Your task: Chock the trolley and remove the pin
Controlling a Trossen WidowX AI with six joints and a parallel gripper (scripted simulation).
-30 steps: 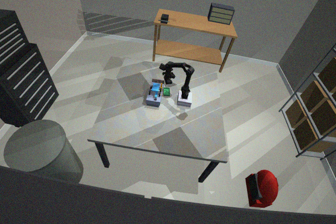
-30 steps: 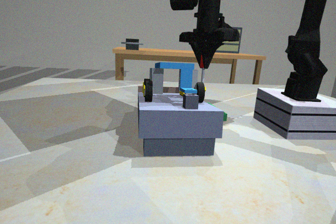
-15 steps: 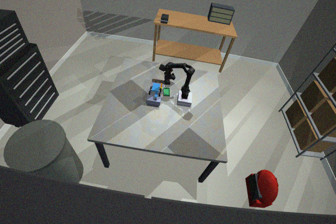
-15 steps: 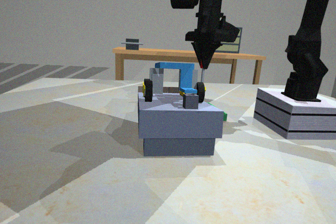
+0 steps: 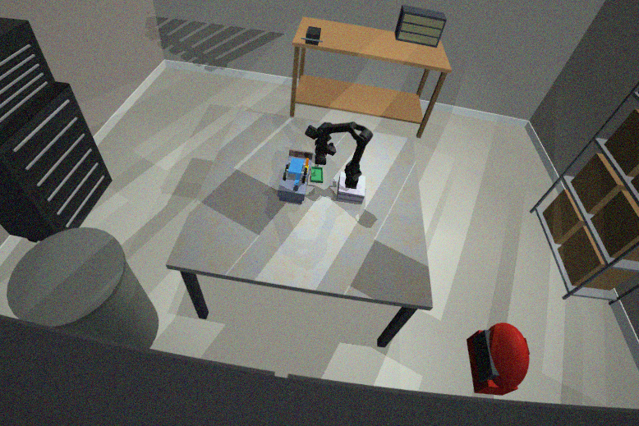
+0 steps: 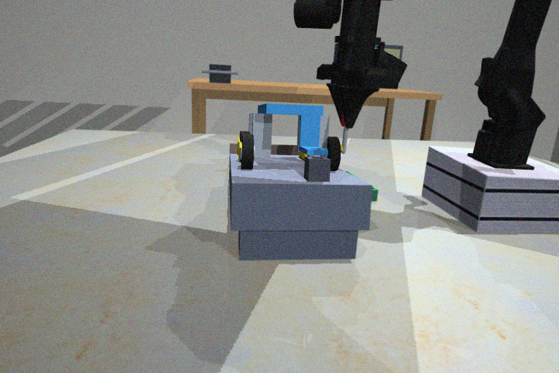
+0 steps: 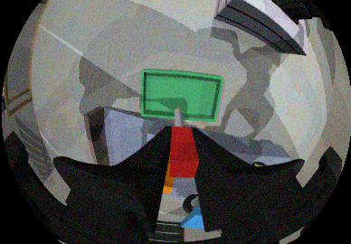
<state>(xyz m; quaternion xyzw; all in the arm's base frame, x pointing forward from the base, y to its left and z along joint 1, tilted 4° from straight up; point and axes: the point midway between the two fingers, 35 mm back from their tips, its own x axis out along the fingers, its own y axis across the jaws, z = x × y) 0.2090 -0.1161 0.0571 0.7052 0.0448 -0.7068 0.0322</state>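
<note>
My gripper (image 5: pixel 319 157) (image 6: pixel 345 121) (image 7: pixel 180 132) is shut on the red head of the stop pin (image 6: pixel 344 137) (image 7: pixel 183 154). It holds the pin upright in the air to the right of the trolley, with the grey shaft pointing down. In the wrist view the shaft tip lies over the near rim of the green tray (image 5: pixel 316 174) (image 6: pixel 373 193) (image 7: pixel 180 94). The blue trolley (image 5: pixel 296 168) (image 6: pixel 311 127) (image 7: pixel 194 220) stands on the grey ramp block (image 5: pixel 290 194) (image 6: pixel 297 199) (image 7: pixel 123 131). The chock's orange handle (image 5: pixel 306 161) (image 7: pixel 167 184) shows at the trolley's right side; I cannot tell whether it touches a wheel.
The arm's white base block (image 5: pixel 351 193) (image 6: pixel 487 197) (image 7: pixel 252 3) stands right of the tray. A small dark grey block (image 6: pixel 315 169) sits on the ramp's front edge. A wooden bench (image 5: pixel 369 44) stands behind the table.
</note>
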